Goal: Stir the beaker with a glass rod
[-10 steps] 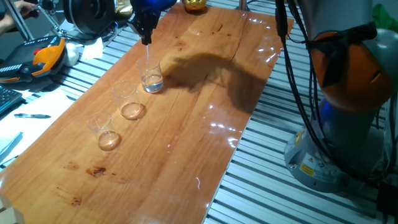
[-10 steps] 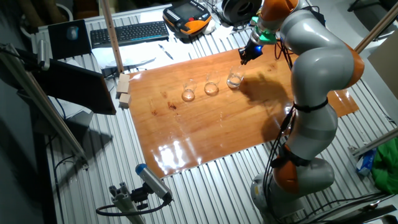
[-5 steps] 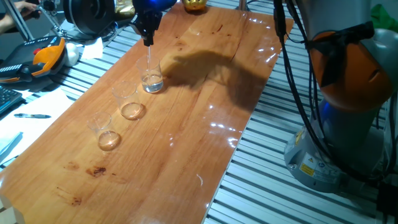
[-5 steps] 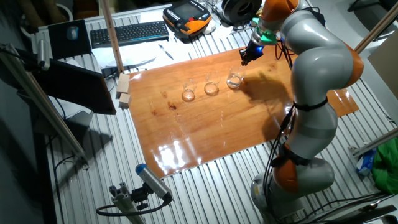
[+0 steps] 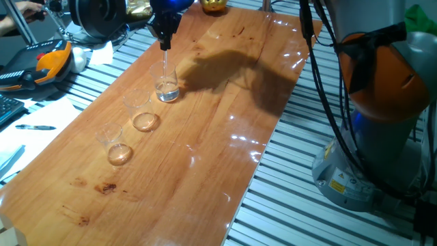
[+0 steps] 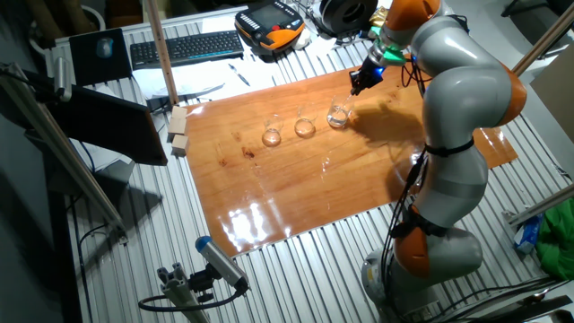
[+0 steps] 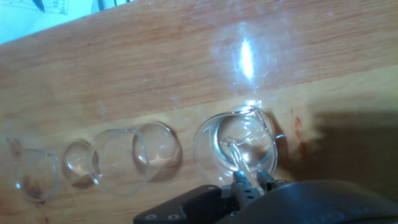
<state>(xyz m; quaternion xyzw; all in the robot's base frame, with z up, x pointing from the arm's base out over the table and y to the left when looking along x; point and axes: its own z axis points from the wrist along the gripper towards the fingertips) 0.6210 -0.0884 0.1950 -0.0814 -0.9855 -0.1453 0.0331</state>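
Pincer (image 5: 164,45) grips glass rod (image 5: 164,68) w/ tip inside beaker (image 5: 166,85).

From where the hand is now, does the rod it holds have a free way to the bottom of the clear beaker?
Probably yes. The hand hangs right over the beaker, the glass rod already dips through its open mouth, and the two other beakers stand off to one side.

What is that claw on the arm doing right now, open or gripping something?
Gripper: shut on the thin clear glass rod, whose lower end sits inside the small clear glass beaker.
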